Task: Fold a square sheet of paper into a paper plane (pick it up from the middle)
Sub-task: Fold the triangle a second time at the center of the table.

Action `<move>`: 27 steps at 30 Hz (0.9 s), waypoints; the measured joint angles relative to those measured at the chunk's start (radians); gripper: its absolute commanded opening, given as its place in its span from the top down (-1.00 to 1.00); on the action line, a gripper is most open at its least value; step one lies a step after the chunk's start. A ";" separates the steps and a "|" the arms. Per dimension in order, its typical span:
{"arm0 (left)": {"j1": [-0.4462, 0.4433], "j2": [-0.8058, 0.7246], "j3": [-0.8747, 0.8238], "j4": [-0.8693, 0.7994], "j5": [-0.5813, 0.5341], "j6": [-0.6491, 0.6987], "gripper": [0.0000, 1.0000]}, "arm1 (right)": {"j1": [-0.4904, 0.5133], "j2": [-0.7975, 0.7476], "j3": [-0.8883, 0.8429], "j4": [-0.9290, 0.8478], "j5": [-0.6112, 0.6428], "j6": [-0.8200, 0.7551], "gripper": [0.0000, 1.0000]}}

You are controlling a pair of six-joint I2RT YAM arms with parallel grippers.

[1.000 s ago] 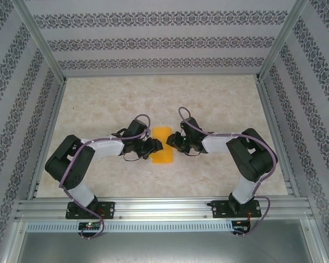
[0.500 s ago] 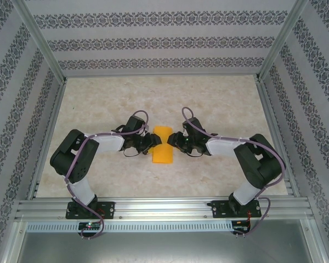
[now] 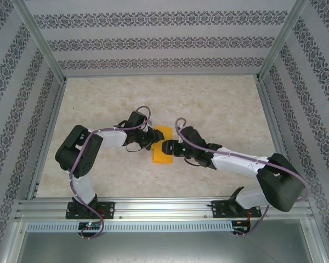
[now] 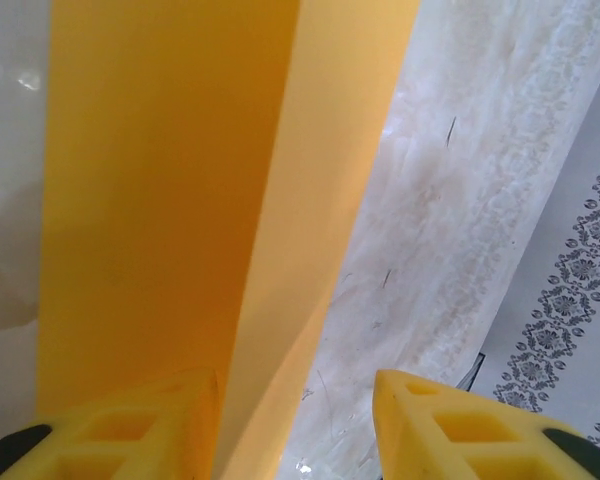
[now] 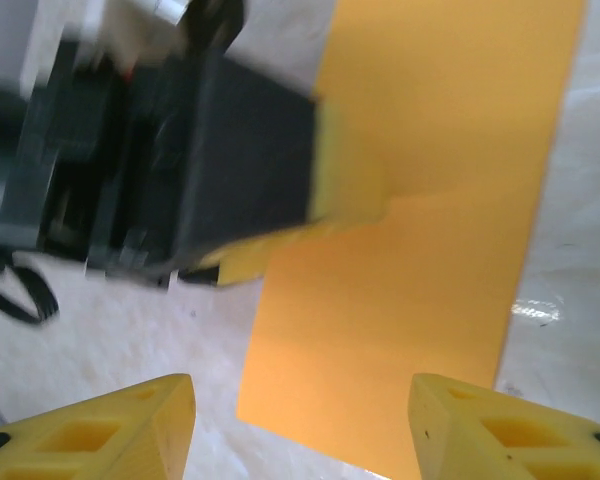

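Square sheet of paper [image 3: 162,157], orange-yellow and folded into a creased strip, lay at the middle of the beige marbled table [image 3: 219,104]. The left gripper [image 3: 153,140] sat at its 9 o'clock edge, jaws apart, one yellow finger [image 5: 350,195] resting on the paper. The right gripper [image 3: 168,148] hovered at 4 o'clock, jaws spread wide, gripping nothing.

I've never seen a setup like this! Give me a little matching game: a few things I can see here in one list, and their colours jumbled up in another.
Things:
1. sheet of paper
2. table
3. cable on the right arm
4. back wall

Colours:
A. purple
B. pale marbled beige
C. orange-yellow
D. white with grey flowered bands

Pairs: 1-C, 2-B, 3-A, 4-D.
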 measured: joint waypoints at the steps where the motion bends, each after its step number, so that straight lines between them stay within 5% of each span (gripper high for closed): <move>1: 0.000 0.001 0.004 0.000 0.003 0.000 0.08 | 0.039 0.004 0.006 -0.011 0.039 -0.032 -0.21; 11: 0.000 0.002 0.023 -0.002 0.016 0.000 0.08 | 0.352 0.207 0.183 -0.118 0.480 -0.336 -0.28; 18: 0.001 0.002 0.023 -0.003 0.017 0.000 0.07 | 0.388 0.348 0.268 -0.209 0.686 -0.405 -0.21; 27: 0.006 0.002 0.026 -0.011 0.017 0.004 0.07 | 0.389 0.396 0.297 -0.253 0.744 -0.426 0.10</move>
